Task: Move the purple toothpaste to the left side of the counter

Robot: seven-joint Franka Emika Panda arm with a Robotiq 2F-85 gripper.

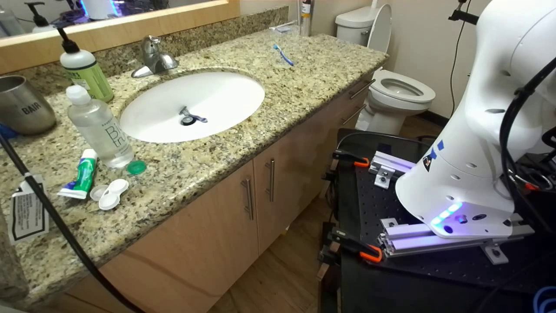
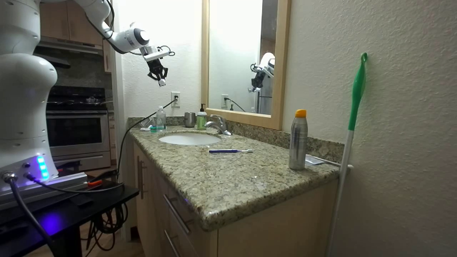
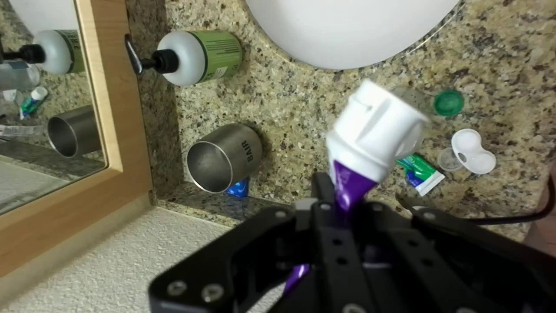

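The purple toothpaste (image 3: 351,184) is a purple tube with a large white cap. My gripper (image 3: 347,204) is shut on its purple body, and the cap sticks out past the fingertips. The fingers hide much of the tube. In an exterior view my gripper (image 2: 159,73) is high above the counter's far end, and the toothpaste's white cap (image 2: 162,82) points down. The speckled granite counter (image 1: 260,126) shows in both exterior views and below the gripper in the wrist view (image 3: 299,117). The gripper is out of view in the exterior view nearest the sink.
Below stand a steel cup (image 3: 226,156), a green soap bottle (image 3: 202,56) and a clear bottle (image 1: 102,128). A green tube (image 3: 419,174) and white lens case (image 3: 473,152) lie near. A black cable (image 1: 56,213) crosses the counter. The mirror (image 2: 246,57) lines the wall.
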